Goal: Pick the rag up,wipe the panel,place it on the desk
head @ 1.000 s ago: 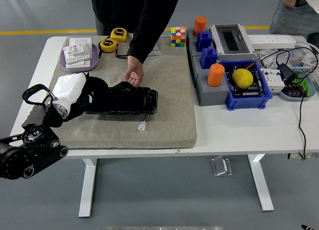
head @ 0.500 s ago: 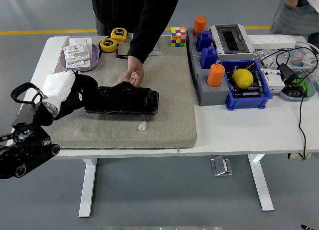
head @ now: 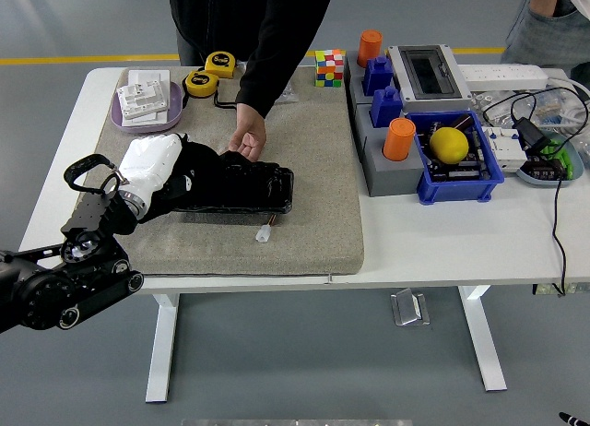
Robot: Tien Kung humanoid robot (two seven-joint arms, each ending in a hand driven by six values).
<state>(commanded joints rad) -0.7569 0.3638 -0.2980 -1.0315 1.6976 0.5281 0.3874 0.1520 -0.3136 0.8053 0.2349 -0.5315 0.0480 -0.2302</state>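
- Beige mat (head: 313, 168) on your white table (head: 442, 242) is carrying the black panel (head: 241, 188).
- Your left hand (head: 189, 172) is gripping the black rag (head: 210, 171), pressing it onto the panel's near end.
- Just beyond your hand, a person's hand (head: 247, 140) is steadying the panel.

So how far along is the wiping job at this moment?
Pickup looks done: the left hand has a dark rag under it on the black panel, so wiping is in hand. A person's hand steadies the panel's far edge. Left: setting the rag down on the desk.

Glossy black plastic panel (head: 241, 188), matt rough felt mat (head: 313, 168), smooth white table (head: 442, 237)
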